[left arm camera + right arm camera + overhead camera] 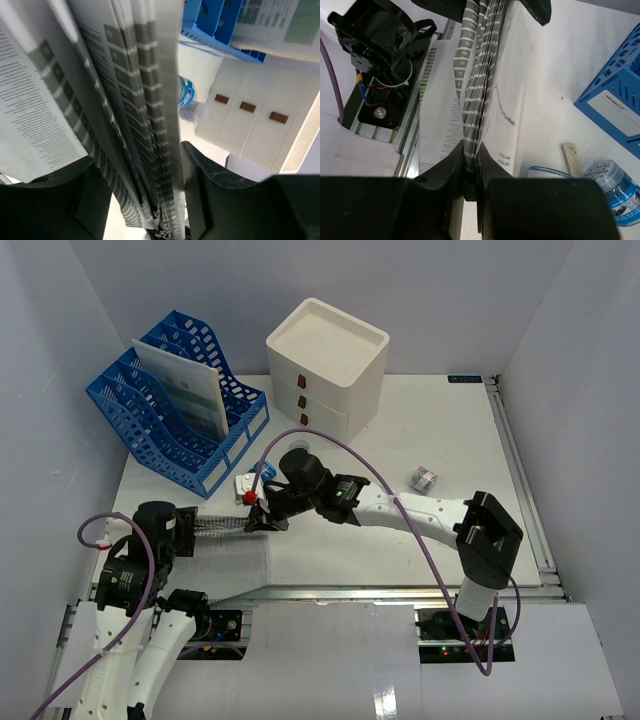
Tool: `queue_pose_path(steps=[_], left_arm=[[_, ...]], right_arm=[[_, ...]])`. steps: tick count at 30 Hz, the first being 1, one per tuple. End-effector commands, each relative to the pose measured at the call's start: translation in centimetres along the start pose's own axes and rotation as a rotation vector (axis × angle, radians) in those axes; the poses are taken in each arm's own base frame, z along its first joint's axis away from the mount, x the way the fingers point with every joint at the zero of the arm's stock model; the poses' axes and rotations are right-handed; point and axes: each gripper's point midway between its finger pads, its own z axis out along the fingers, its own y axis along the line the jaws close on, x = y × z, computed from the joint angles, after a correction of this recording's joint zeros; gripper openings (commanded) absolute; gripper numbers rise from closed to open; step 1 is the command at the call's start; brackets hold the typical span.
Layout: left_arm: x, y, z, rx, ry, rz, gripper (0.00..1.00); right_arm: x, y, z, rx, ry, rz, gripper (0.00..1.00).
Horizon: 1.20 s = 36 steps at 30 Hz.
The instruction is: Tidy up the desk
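Broadly, the desk (450,430) lies flat beneath both claws, its long axis running side to side, parallel with the metal rail (350,590) along its front edge. It is a smooth, matte white rectangle. A thin booklet (225,523) of printed pages, grey tabs stepped along its edge, stretches between the two claws, its length following the desk's long axis. The right claw (470,150) is pinched together on one end of it. The left claw (137,152) has a dark finger on either side of the other end (whether they press the paper, I cannot tell). Behind the left claw stands a blue plastic file rack (170,425) with perforated walls and a sheet propped in it. Behind the right claw sits a boxy white drawer unit (325,365) with three brown pulls. A clear bottle with a blue label (615,185) lies just beyond the right claw. To that claw's right the white surface is open, with only a small jar (425,478) on it.
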Motion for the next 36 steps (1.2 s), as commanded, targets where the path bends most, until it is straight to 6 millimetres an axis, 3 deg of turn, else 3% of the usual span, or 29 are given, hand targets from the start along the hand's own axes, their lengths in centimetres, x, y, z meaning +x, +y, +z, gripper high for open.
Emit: queue_pose_path(steps=[1,3,7,9,13,15,17,20,23,24,26,29,33,36], left_arm=[[1.4,0.0,-0.7,0.029,0.085,0.043,0.60],[1.7,0.3,-0.9,0.030,0.103,0.060,0.57],[2.2,-0.2,-2.0,0.103,0.149,0.101,0.36],[2.8,-1.9,-2.6,0.198,0.179,0.140,0.18],[5.1,-4.1,-4.1,0.342,0.311,0.235,0.01],[6.2,-5.6,-4.9,0.434,0.366,0.291,0.00],[7.1,-6.7,-5.9,0.513,0.415,0.332,0.00],[8.3,-8.3,-7.8,0.654,0.480,0.415,0.00],[8.7,-9.7,-10.4,0.812,0.509,0.504,0.00],[8.8,-9.7,-10.6,0.820,0.514,0.511,0.00],[8.7,-10.3,-11.5,0.875,0.501,0.568,0.00],[9.5,-10.6,-12.3,0.965,0.530,0.639,0.00],[10.4,-11.3,-13.4,1.116,0.553,0.726,0.00],[11.0,-11.9,-14.0,1.213,0.552,0.790,0.00]], right_arm=[[-5.9,0.5,-2.1,0.005,-0.127,-0.111,0.09],[-6.2,0.6,-2.3,0.002,-0.130,-0.111,0.09],[-6.9,1.5,-3.3,-0.009,-0.136,-0.116,0.10],[-6.6,2.4,-3.7,-0.021,-0.123,-0.127,0.13],[-6.1,4.0,-5.2,-0.041,-0.094,-0.146,0.23],[-5.8,4.7,-6.1,-0.050,-0.074,-0.145,0.32],[-5.6,5.3,-6.9,-0.056,-0.059,-0.158,0.60],[-6.3,6.1,-8.8,-0.049,-0.061,-0.170,0.83],[-7.7,5.2,-12.3,0.006,-0.079,-0.142,0.96],[-8.1,4.4,-13.4,0.039,-0.089,-0.124,0.93],[-9.0,1.8,-16.8,0.143,-0.121,-0.069,0.90],[-8.4,-3.1,-21.7,0.335,-0.128,0.035,0.90],[-6.5,-5.2,-23.1,0.412,-0.131,0.250,0.90],[-4.8,-6.2,-22.3,0.443,-0.124,0.409,0.90]])
